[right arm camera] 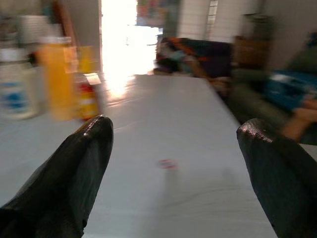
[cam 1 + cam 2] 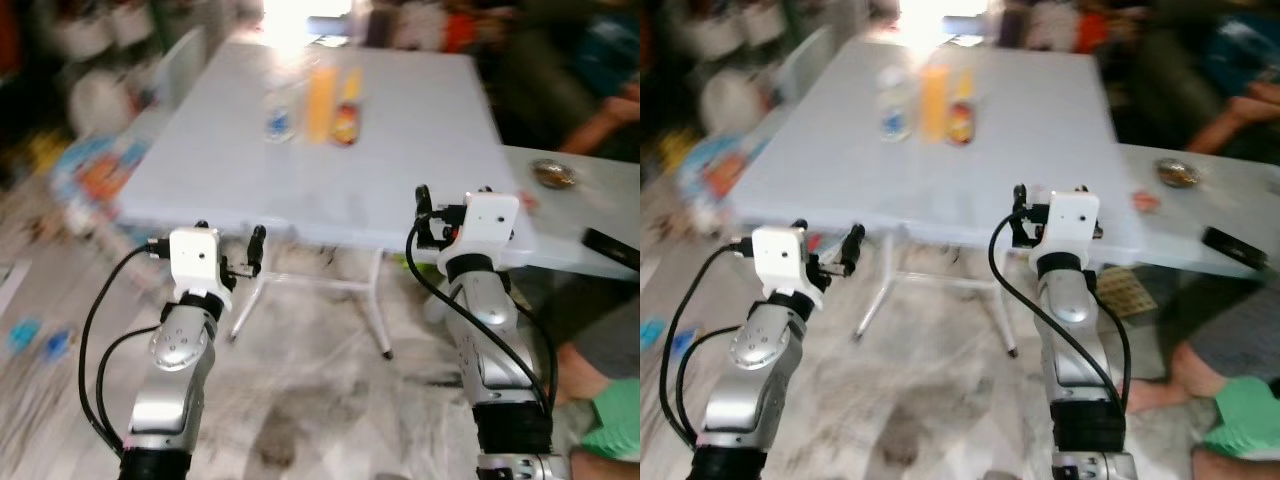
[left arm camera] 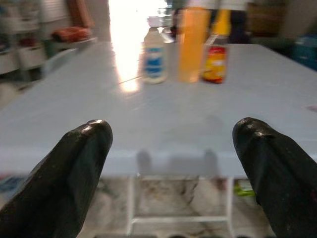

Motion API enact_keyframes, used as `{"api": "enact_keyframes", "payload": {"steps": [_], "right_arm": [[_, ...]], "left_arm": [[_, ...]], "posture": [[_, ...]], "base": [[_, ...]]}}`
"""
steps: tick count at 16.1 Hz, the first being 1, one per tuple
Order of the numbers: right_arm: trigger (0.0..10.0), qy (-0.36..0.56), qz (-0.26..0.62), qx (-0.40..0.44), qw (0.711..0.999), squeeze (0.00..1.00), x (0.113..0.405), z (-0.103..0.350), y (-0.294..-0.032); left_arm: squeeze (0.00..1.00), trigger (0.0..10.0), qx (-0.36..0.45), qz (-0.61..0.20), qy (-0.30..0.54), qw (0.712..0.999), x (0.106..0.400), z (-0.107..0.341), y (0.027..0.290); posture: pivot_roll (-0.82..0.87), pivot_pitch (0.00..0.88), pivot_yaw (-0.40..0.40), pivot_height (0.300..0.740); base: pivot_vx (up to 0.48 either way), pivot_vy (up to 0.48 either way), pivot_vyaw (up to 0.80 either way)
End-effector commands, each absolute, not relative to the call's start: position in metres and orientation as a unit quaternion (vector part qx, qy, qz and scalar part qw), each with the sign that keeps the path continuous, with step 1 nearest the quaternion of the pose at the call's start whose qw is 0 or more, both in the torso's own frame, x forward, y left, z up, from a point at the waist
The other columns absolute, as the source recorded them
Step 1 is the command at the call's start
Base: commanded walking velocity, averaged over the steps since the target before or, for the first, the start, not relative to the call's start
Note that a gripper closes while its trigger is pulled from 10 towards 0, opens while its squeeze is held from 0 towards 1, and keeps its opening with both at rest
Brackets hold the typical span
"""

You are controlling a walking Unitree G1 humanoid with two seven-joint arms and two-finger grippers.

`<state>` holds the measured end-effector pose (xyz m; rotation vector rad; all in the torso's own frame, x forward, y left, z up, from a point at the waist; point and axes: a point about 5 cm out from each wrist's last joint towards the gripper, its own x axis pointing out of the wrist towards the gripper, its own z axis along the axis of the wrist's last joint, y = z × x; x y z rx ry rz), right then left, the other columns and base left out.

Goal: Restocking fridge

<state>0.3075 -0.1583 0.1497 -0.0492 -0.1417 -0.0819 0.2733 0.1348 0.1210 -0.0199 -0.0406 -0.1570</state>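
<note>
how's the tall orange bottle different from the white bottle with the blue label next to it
The orange bottle is taller than the white bottle. The orange bottle looks one colour all over, while the white bottle carries a blue label. The orange bottle stands between the white bottle and a small red and yellow bottle. Both stand upright, far back on the pale table, untouched by either gripper.

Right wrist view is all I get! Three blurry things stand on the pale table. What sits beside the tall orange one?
Observer: A small white bottle with a blue label and a short red and yellow bottle flank the tall orange bottle.
Operator: Where's my other gripper?
Observer: The left gripper is open, short of the pale table's near edge.
Operator: Anything else?
Observer: A round metal dish lies on an adjoining tabletop.
</note>
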Motion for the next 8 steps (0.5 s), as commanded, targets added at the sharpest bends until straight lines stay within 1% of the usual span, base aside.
{"api": "enact_keyframes", "payload": {"steps": [1,3,8], "right_arm": [[10.0,-0.065,-0.052,-0.025,0.996,0.0,0.3069,0.1473,-0.1656],[10.0,-0.065,-0.052,-0.024,0.996,0.0,0.3074,0.1474,-0.1653],[10.0,-0.064,-0.047,-0.03,0.996,0.0,0.3079,0.1468,-0.165]], "left_arm": [[0.0,10.0,-0.01,-0.089,-0.026,0.996,0.2742,0.125,0.1284],[0.0,10.0,-0.009,-0.089,-0.027,0.996,0.2751,0.1257,0.1285],[0.0,10.0,-0.01,-0.091,-0.027,0.995,0.2776,0.1259,0.1262]], "posture": [[-0.01,0.0,-0.044,0.74],[-0.01,0.0,-0.041,0.74],[-0.01,0.0,-0.042,0.74]], "base": [[0.322,0.0,-0.68],[0.324,0.0,0.0],[0.441,0.0,0.0]]}}
